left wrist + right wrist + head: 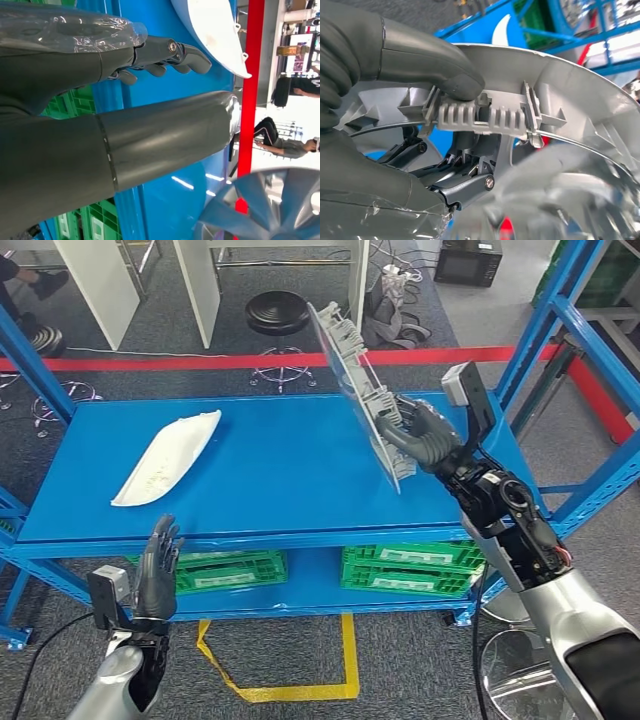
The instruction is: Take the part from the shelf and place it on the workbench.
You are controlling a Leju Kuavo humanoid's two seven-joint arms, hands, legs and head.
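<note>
A: Nearest to us, the left hand [157, 570] hangs low in front of the bench edge, dark fingers spread, nothing in them

B: And just past it, the flat blue metal workbench top [287, 460], with a long white curved plastic panel [167, 457] lying on its left side

A: Now the action. The right hand [423, 435] is clamped on the rim of the round silver-grey plastic wheel cover [358, 390], thumb [433, 67] pressed over the ribbed clip on its back, fingers underneath

B: That cover's up in the air over the right part of the bench, tilted steeply, almost on edge, not touching the surface

A: That's my worry. It's a rim grip on a wide disc, so the weight hangs well off the fingers. It could twist or slide out, I'd say

B: And if it lands edge-first, it may tip or roll toward the far side, where the red floor line [226, 362] and black round stool [277, 312] sit beyond
</note>
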